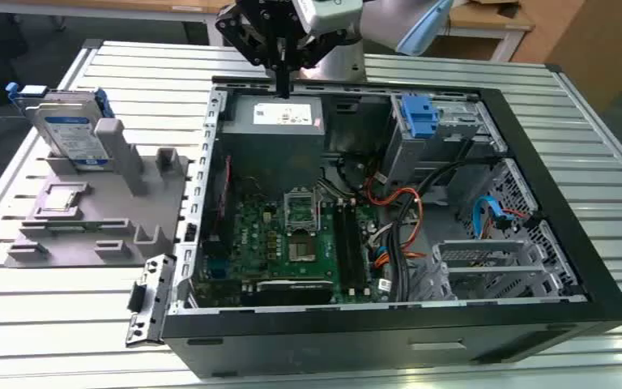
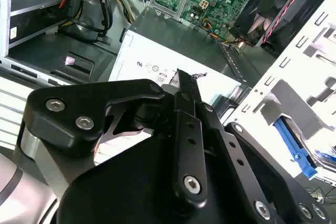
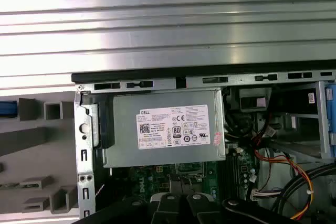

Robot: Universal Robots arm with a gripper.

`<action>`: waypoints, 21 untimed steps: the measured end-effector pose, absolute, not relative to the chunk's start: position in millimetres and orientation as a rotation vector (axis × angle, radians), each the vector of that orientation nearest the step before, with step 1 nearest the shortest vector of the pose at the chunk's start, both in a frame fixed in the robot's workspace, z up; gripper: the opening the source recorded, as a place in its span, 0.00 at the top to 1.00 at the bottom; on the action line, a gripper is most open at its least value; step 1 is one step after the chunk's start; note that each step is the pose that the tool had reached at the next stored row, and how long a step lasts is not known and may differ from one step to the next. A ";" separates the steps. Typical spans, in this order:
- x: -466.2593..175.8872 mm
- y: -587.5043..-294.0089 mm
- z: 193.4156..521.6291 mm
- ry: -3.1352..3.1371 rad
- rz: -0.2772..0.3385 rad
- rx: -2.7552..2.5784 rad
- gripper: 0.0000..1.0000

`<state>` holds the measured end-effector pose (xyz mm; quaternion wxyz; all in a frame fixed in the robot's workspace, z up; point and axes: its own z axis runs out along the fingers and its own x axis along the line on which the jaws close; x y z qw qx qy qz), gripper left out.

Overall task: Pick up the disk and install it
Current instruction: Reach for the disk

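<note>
The disk (image 1: 74,134) is a silver drive with a white-and-blue label and a blue bracket. It stands upright in a grey holder (image 1: 84,211) on the exterior view's left, outside the case. A blue edge of its bracket (image 3: 7,108) shows beside the holder in the first wrist view. My gripper (image 1: 282,87) hangs over the far wall of the open computer case, just above the grey power-supply box (image 1: 284,117). Its black fingers are shut together with nothing between them, seen closely in the second wrist view (image 2: 184,77). The gripper is well apart from the disk.
The open computer case (image 1: 398,324) lies on a slatted metal table (image 1: 52,324). Inside are the green motherboard (image 1: 289,235), orange and blue cables (image 1: 398,211), a fixed blue-handled drive bay (image 1: 419,113) and a metal cage (image 1: 495,267). The power-supply box (image 3: 165,129) lies under the wrist.
</note>
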<state>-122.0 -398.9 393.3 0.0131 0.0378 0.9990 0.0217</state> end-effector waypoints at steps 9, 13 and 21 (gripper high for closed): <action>-122.0 -398.9 393.3 3.112 0.068 0.118 0.90; -122.5 -398.9 393.3 3.112 0.068 0.118 0.90; -132.2 -398.9 392.9 3.112 0.068 0.118 0.90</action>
